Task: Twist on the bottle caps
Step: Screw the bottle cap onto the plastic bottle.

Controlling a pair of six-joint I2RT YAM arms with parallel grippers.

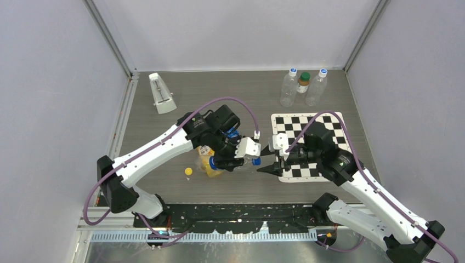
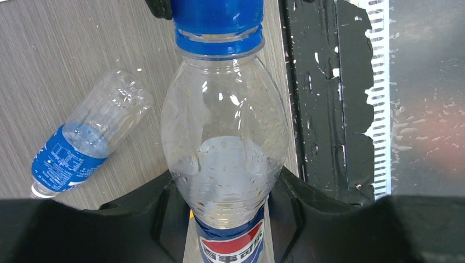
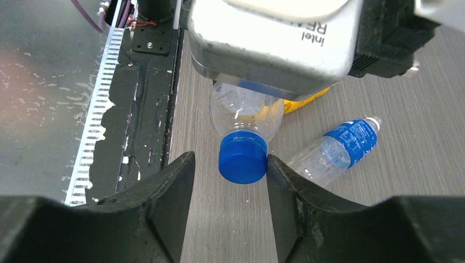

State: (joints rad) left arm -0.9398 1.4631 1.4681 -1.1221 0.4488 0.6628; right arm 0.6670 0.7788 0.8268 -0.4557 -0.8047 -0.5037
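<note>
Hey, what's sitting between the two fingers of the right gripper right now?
The blue cap, on the neck of the clear bottle. The right wrist view shows it between the fingers, with bare table in the gap on one side.

"intel" is printed on the silver camera housing (image 3: 274, 44), seen upside down and followed by "REA" — the rest is cut off. A red, white and blue Pepsi label is carried by the bottle (image 2: 225, 142) under the blue cap (image 2: 216, 22), its dark Chinese characters cropped at the frame edge. A blue label with fine white print is borne by the lying bottle (image 2: 104, 120) — too small to be read.
</note>
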